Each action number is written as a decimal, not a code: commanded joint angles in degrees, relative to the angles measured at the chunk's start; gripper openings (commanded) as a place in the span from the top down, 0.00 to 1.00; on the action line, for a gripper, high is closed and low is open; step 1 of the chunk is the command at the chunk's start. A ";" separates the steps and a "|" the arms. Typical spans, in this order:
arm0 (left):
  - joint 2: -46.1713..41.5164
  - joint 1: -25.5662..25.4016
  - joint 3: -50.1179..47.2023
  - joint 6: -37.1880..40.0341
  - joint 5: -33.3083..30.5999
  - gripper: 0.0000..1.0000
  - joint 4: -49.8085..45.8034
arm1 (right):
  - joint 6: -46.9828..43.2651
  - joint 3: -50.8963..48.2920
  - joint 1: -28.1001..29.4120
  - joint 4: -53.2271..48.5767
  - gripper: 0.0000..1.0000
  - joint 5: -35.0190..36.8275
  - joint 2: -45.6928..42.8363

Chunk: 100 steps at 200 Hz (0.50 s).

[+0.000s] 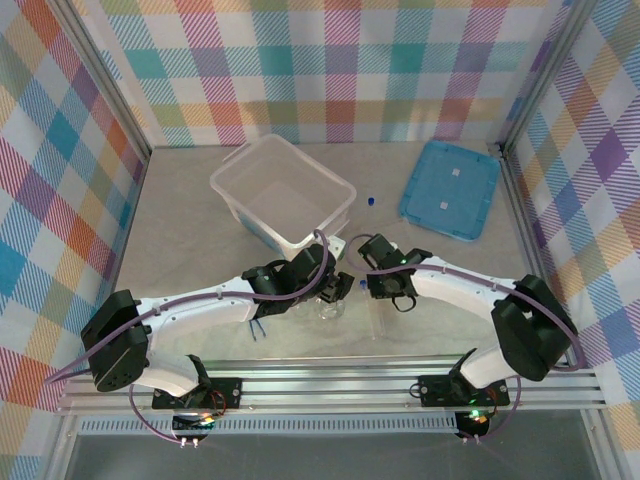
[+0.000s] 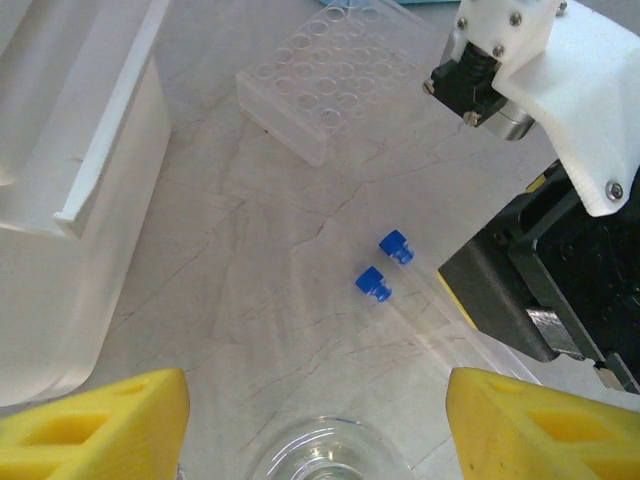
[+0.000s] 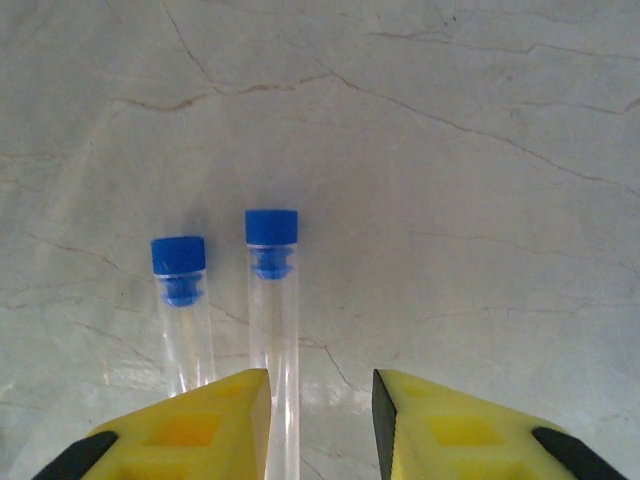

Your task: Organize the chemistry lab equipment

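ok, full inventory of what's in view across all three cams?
translucent box: 1, milky clear, back centre of table
lid: 1, blue, flat on the table right of the box
small blue item: 1, blue, between box and lid; too small to identify
tube rack: 1, clear, on the table beyond the tubes
capped tubes: 2, clear with blue caps, lying side by side at the right gripper
glass vessel: 1, clear, below the left gripper; just its rim visible
tweezers: 1, dark, on the table beside the left arm
table: 1, pale marbled
left gripper: yellow fingers, open, above the glass vessel
right gripper: yellow fingers, jaws apart, one tube along its left finger
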 commanded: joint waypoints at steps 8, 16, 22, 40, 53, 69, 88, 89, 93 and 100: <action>-1.25 -0.61 -1.21 0.43 -0.14 0.31 0.36 | 0.69 1.99 0.18 1.60 0.66 -0.89 2.12; -1.41 -0.61 -1.30 0.43 -0.16 0.31 0.44 | 0.66 2.17 0.19 1.78 0.66 -1.04 2.54; -1.55 -0.63 -1.44 0.43 -0.18 0.31 0.53 | 0.57 2.26 0.19 1.91 0.65 -1.13 2.85; -1.88 -0.56 -1.70 0.43 -0.22 0.31 0.72 | 0.40 2.61 0.19 2.30 0.65 -1.36 3.76; -2.15 -0.54 -1.99 0.43 -0.35 0.31 0.79 | 0.29 2.96 0.14 2.27 0.65 -1.29 4.61; -2.42 -0.43 -2.21 0.34 -0.43 0.31 0.81 | 0.22 3.23 0.18 2.37 0.65 -1.11 5.58; -2.79 -0.21 -2.66 0.23 -0.34 0.31 1.07 | 0.04 3.32 0.11 2.93 0.65 -1.19 6.59; -2.84 -0.19 -2.70 0.20 -0.34 0.31 1.12 | 0.04 3.32 0.11 2.93 0.65 -1.19 6.69; -2.89 -0.10 -2.74 0.08 -0.28 0.31 1.16 | -0.04 3.32 0.10 3.04 0.65 -1.28 6.96; -3.05 0.01 -2.85 -0.01 -0.25 0.31 1.16 | -0.11 3.41 0.10 3.19 0.65 -1.26 7.35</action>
